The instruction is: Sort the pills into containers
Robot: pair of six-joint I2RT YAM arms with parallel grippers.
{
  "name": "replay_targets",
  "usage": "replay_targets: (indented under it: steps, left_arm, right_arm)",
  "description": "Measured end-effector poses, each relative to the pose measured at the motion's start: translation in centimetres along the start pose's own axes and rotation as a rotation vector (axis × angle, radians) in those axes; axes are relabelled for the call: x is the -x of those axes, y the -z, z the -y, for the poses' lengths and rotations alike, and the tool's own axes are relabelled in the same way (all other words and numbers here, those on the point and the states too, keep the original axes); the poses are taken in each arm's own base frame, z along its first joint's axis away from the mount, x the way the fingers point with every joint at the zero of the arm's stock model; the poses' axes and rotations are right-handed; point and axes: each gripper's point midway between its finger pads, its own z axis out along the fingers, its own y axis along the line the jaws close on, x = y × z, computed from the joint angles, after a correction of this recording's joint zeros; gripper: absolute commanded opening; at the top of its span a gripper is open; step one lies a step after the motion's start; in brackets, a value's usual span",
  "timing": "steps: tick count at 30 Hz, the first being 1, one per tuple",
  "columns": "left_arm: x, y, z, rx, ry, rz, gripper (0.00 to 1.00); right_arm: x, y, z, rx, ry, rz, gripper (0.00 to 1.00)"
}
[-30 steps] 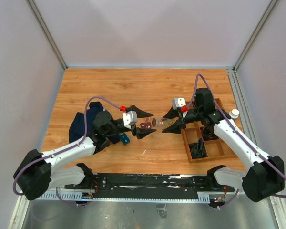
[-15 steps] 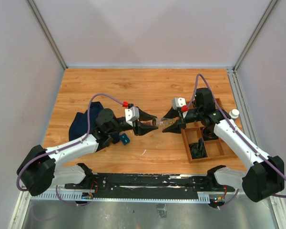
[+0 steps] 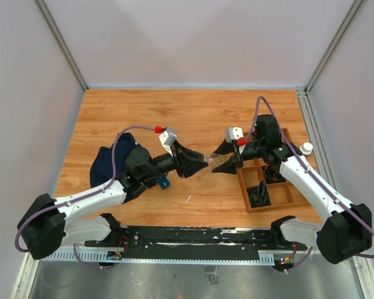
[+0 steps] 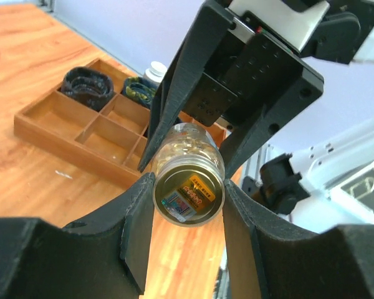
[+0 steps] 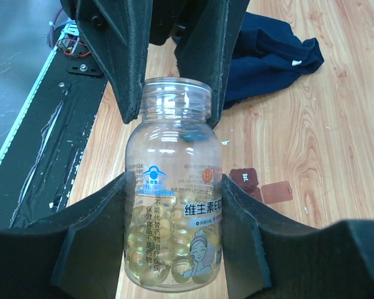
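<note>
**Left gripper** [image 4: 187, 185]: the jaws are closed onto the neck end of the clear pill bottle [image 5: 174, 212], one finger on either side of the threaded rim. The end facing its camera shows a gold printed disc. Whether that is a seal cannot be told.

**Right gripper** [image 5: 174, 184]: it is clamped across the bottle's body and holds it level above the table [image 3: 174, 112], with the mouth toward the left arm.

**Assessment:** the right arm serves as the vice while the left takes the neck. This arrangement suits opening the bottle or passing it across.

**Contents:** the yellow capsules [image 5: 151, 265] sit inside the bottle.

**Container:** the small reddish-brown container [image 5: 244, 177] lies on the table below the bottle. A flat matching piece [image 5: 277, 190] lies just beside it, probably its lid. The container looks ready to receive pills, and sorting is judged not yet begun.

**Outlying items:**
- A dark blue cloth [image 3: 109, 161] lies beside the left arm.
- A wooden divided tray [image 3: 244, 187] lies beside the right arm.
- A white round cap [image 3: 306, 147] sits near the tray's far side.
</note>
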Motion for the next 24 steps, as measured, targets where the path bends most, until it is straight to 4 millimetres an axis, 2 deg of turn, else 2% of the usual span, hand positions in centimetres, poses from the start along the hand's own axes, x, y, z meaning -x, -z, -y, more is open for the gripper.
replay_targets:
  steps: [1, 2, 4, 7, 10, 14, 20, 24]
  left_arm:
    - [0.0, 0.0, 0.1, 0.026, 0.040, 0.009, 0.16]
    - [0.0, 0.0, 0.2, 0.051, 0.075, 0.016, 0.36]
    - [-0.1, 0.0, 0.3, 0.101, 0.128, 0.029, 0.63]
    - [0.4, 0.2, 0.4, 0.140, 0.181, 0.055, 0.81]
    - [1.2, 0.4, 0.6, 0.153, 0.192, 0.087, 0.91]
    - [1.6, 0.9, 0.4, 0.174, 0.165, 0.095, 0.98]
    - [1.7, 3.0, 0.9, 0.156, 0.005, 0.104, 0.99]
    - [1.1, 4.4, 1.6, 0.093, -0.212, 0.090, 0.99]
  right_arm:
    - [0.0, 0.0, 0.0, 0.000, -0.001, 0.000, 0.01]
    - [0.0, 0.0, 0.0, 0.002, -0.001, 0.001, 0.01]
    - [0.0, 0.0, -0.1, 0.005, -0.001, 0.003, 0.01]
    - [0.0, 0.0, -0.2, 0.008, -0.002, 0.004, 0.01]
    - [0.0, 0.0, -0.2, 0.007, -0.003, 0.002, 0.01]
    - [0.0, 0.0, -0.1, 0.006, -0.004, 0.002, 0.01]
    - [0.0, 0.0, -0.1, 0.005, -0.004, 0.002, 0.01]
    - [0.0, 0.0, -0.1, 0.005, -0.004, 0.002, 0.01]
